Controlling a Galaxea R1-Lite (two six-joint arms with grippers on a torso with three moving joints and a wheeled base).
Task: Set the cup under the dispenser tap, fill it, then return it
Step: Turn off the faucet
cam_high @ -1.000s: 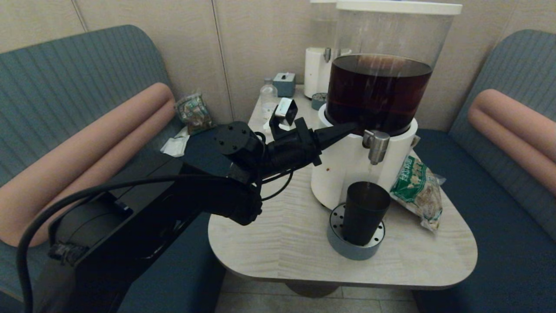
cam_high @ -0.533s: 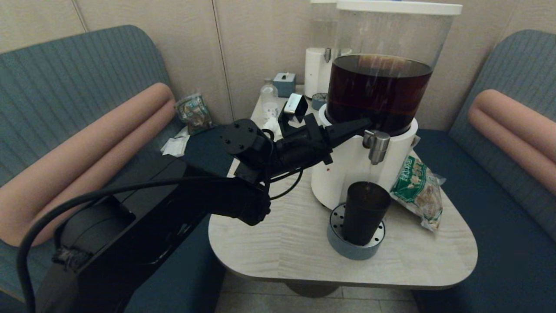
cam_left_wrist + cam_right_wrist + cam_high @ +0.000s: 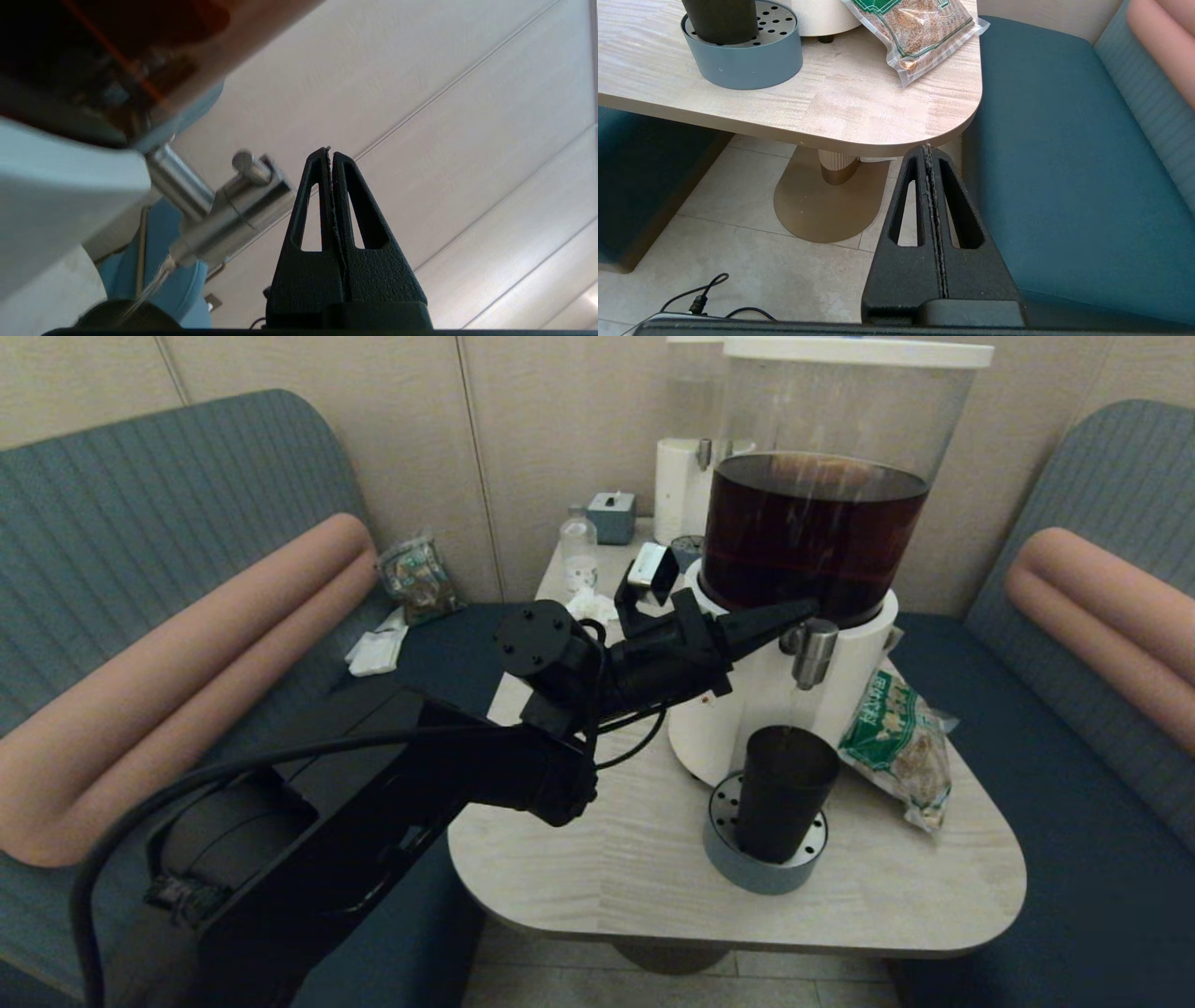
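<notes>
Cup placement looks done: the dark, tapered tumbler stands upright on the perforated grey drip tray, directly below the dispenser tap. In the left wrist view a thin stream runs from the spout of the dispenser tap toward the cup's rim, so filling seems to be under way. How full the cup is cannot be told. Left to do, by my judgement, are stopping the flow and carrying the cup back.

The left gripper sits just beside the tap, level with its top, fingers pressed together and holding nothing. The right gripper hangs well apart from the tap, below the table edge, its fingers likewise pressed together and empty.

The tap is a short brushed-steel cylinder with a small round knob on top, jutting from the smooth white base of the dispenser. Above the tap rises a clear round tank of dark brown liquid. The cup looks like matte, opaque plastic without a handle. Just beside the tap, on the far side from the arm, lies a crinkly green-printed snack bag on the pale wood-grain tabletop.
</notes>
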